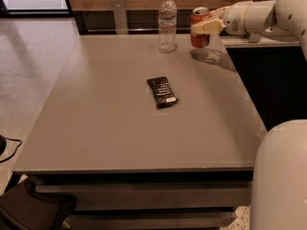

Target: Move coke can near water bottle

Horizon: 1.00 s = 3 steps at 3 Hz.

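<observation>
The water bottle [167, 23] stands upright near the far edge of the grey table [105, 123], its white cap on. Just to the right of the water bottle, and not touching it, the coke can [200, 40] hangs upright a little above the tabletop, its silver top showing and its shadow on the surface beneath it. The gripper [201, 28] is clamped on the coke can, one pale finger lying across the can's front, and the white arm [259, 16] reaches in from further right of the bottle. Well in front of the water bottle, towards the table's middle, a flat black packet [162, 91] lies on the surface.
</observation>
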Each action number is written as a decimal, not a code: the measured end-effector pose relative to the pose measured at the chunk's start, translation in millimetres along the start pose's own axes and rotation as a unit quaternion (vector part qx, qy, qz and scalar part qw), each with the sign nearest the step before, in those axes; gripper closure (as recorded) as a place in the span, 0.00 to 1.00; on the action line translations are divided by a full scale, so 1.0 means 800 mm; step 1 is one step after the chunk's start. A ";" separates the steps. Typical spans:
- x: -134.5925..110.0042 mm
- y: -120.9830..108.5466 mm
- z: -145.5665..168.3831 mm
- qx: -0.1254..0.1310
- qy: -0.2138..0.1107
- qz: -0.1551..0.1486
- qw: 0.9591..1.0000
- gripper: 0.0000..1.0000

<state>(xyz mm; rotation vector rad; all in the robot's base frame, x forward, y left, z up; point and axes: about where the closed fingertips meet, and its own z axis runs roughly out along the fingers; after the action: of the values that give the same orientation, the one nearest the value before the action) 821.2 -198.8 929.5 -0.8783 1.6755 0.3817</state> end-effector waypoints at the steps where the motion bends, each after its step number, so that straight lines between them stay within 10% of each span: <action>1: 0.016 0.015 0.019 -0.004 -0.028 0.026 0.999 1.00; 3: 0.037 0.039 0.038 -0.010 -0.042 0.051 0.998 1.00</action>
<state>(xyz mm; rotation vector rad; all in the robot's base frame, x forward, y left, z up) 817.7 -168.1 886.6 -0.7831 1.6462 0.5002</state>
